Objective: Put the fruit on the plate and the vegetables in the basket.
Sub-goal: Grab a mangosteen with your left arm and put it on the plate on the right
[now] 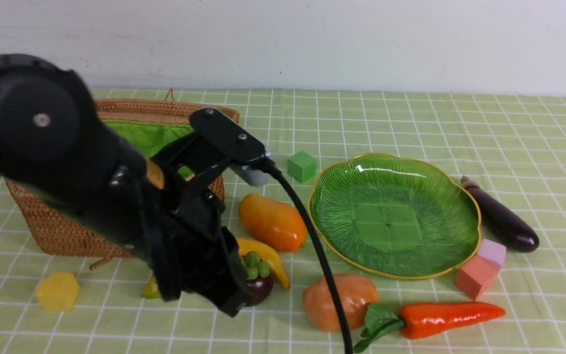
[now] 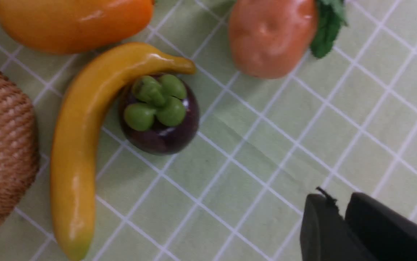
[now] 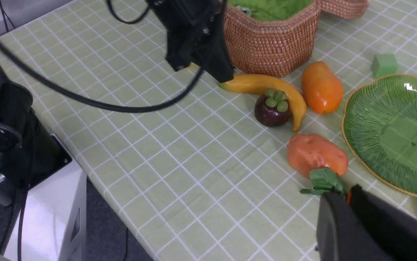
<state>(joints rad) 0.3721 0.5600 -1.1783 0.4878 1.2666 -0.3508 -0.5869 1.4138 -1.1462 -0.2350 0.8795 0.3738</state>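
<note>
Front view, near to far: carrot [image 1: 452,317] and potato [image 1: 339,301] sit nearest, with the carrot leaves against the potato. Left gripper [image 1: 233,300] is raised beside the mangosteen [image 1: 259,285], which is tucked in the banana [image 1: 268,255] curve. Its jaws are nearly shut. Mango [image 1: 272,222] is just behind. Plate [image 1: 440,187] is centre-right, with the eggplant [image 1: 501,219] along its right edge. Basket [image 1: 61,231] is far left, lid open. Right gripper [image 3: 344,197] is out of this view, also nearly shut.

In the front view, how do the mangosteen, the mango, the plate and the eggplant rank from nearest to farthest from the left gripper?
From the left gripper:
1. mangosteen, just beside it
2. mango, farther back
3. plate, to the right
4. eggplant, beyond the plate
</note>
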